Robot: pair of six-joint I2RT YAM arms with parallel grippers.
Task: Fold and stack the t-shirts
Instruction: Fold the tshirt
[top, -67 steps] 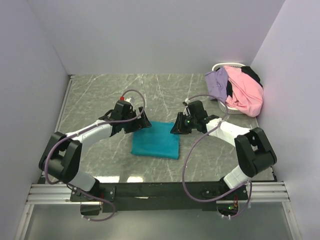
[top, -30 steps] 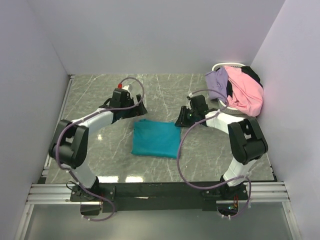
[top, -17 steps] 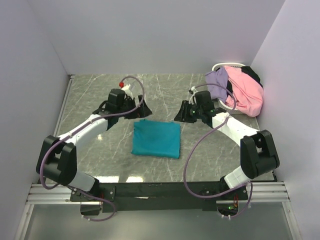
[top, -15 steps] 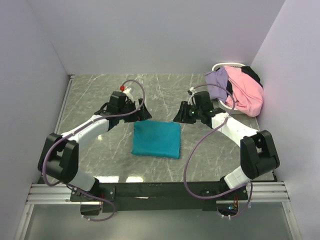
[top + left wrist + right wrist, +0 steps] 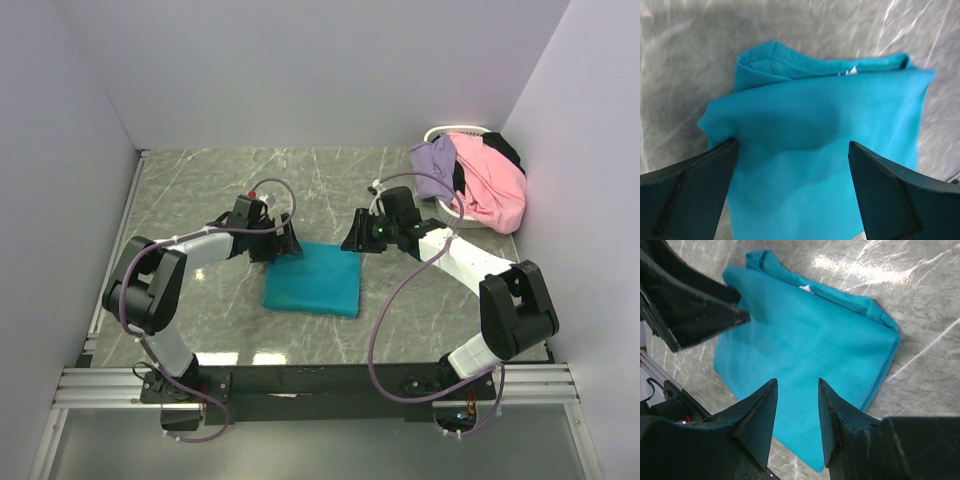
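Moved down to far-left corner of folded teal cloth t-shirt (image 5: 312, 280) with left end effector (image 5: 285, 243) spread wide; right end effector (image 5: 350, 241) half-spread; both empty.

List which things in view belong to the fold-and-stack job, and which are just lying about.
Job:
teal t-shirt, folded, mid-table
pink shirt, lavender shirt and black shirt, heaped unfolded at far right

Just there:
white basket under that heap
marble table

teal shirt (image 5: 312, 278) folded flat, middle of table (image 5: 200, 190). left gripper (image 5: 287, 244) at its far-left corner, right gripper (image 5: 351, 240) at far-right corner. pink shirt (image 5: 490, 185), lavender shirt (image 5: 435, 165), black shirt (image 5: 505, 148) heaped on basket (image 5: 440, 131), far right.
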